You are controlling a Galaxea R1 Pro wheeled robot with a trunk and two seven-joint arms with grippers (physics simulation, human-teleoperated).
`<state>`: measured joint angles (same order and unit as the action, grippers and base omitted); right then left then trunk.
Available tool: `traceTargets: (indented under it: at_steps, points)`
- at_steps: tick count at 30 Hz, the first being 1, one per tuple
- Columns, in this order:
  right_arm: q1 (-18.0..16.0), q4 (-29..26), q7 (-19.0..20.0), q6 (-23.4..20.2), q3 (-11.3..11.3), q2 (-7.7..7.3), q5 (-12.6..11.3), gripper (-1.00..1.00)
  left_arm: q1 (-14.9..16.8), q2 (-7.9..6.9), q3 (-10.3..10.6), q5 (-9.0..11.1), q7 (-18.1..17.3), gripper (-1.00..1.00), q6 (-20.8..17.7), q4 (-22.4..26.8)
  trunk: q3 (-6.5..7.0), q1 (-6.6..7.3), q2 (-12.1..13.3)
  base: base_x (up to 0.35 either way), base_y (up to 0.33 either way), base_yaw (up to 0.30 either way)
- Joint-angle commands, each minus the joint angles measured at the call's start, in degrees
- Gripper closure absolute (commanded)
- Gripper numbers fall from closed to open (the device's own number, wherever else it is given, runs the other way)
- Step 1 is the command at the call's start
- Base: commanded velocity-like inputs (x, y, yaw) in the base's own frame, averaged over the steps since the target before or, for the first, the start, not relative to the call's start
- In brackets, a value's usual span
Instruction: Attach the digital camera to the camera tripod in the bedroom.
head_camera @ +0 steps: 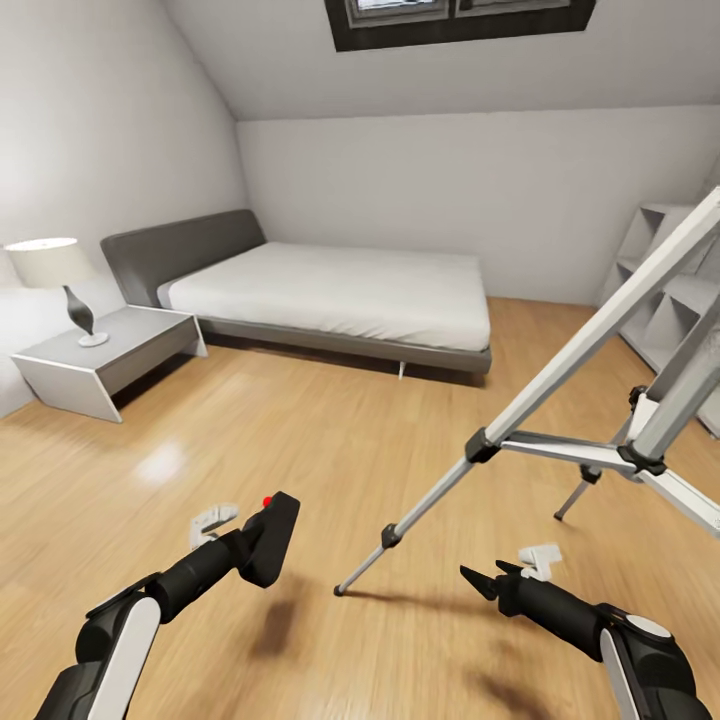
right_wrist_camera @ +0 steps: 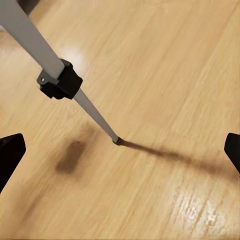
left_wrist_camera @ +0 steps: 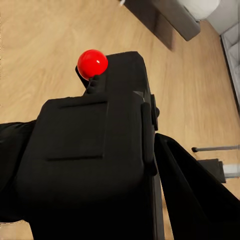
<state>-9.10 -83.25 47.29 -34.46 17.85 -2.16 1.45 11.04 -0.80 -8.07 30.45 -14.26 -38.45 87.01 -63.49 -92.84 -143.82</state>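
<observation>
Left gripper (head_camera: 250, 545): clamped on the digital camera (head_camera: 272, 538), which is held above the wood floor (head_camera: 200, 440), red dot up; in the left wrist view the camera body (left_wrist_camera: 95, 165) sits between the dark fingers (left_wrist_camera: 195, 200).

Right gripper (head_camera: 480, 583): fingers spread, nothing between them, hovering over the floor just short of the nearest tripod leg. The right wrist view shows both fingertips at the frame edges, wide apart, with the leg's foot (right_wrist_camera: 116, 140) on the floor between them.

Camera tripod (head_camera: 560, 400): stands to the robot's right, legs splayed; its head lies above the frame, out of sight.

Beyond: bed (head_camera: 330, 290), nightstand (head_camera: 100, 365) with lamp (head_camera: 55, 270), skylight (head_camera: 460, 15).

Step, as judged: camera in hand, approach to the tripod under way, mounting not yet done. Next move calls for raising the left arm and the view toward the tripod head, then lining the camera's base with it.
</observation>
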Motion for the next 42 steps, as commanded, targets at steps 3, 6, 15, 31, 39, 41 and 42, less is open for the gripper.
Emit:
traceTargets:
  at_steps: [3,6,15,31,39,41,42]
  points:
    - [0.0,0.0,0.3,-0.3,0.1,0.04,0.2,-1.00,0.0,0.04,-0.1,0.1,-0.3,1.00,-0.3,0.0,0.62,0.09,0.0,0.000,0.000,0.000]
    - [0.0,0.0,0.4,-0.4,0.1,0.01,0.3,-1.00,0.0,0.07,-0.1,0.1,-0.3,1.00,-0.3,-0.1,1.29,0.16,0.1,0.000,0.000,0.000]
    - [0.0,-0.1,0.4,-0.3,0.1,0.16,0.4,-1.00,0.0,0.10,-0.1,0.1,-0.2,1.00,-0.3,-0.1,3.28,0.40,0.2,0.000,0.000,0.000]
    - [0.0,0.0,0.3,-0.1,0.0,0.22,0.6,-1.00,0.0,0.10,-0.1,0.1,-0.2,1.00,-0.3,0.0,6.83,0.81,0.4,0.000,0.000,0.000]
    - [0.0,0.1,0.3,-0.1,-0.1,0.23,0.5,-1.00,0.0,0.08,-0.1,0.1,-0.3,1.00,-0.4,0.0,8.60,1.02,0.5,0.000,0.000,0.000]
    - [0.0,0.1,0.3,-0.1,-0.1,0.23,0.5,-1.00,0.0,0.09,-0.2,0.1,-0.3,1.00,-0.4,0.0,9.04,1.07,0.5,0.000,0.000,0.000]
    - [0.0,0.1,0.3,-0.1,-0.1,0.23,0.5,-1.00,0.0,0.09,-0.2,0.1,-0.3,1.00,-0.4,0.0,9.26,1.09,0.5,0.000,0.000,0.000]
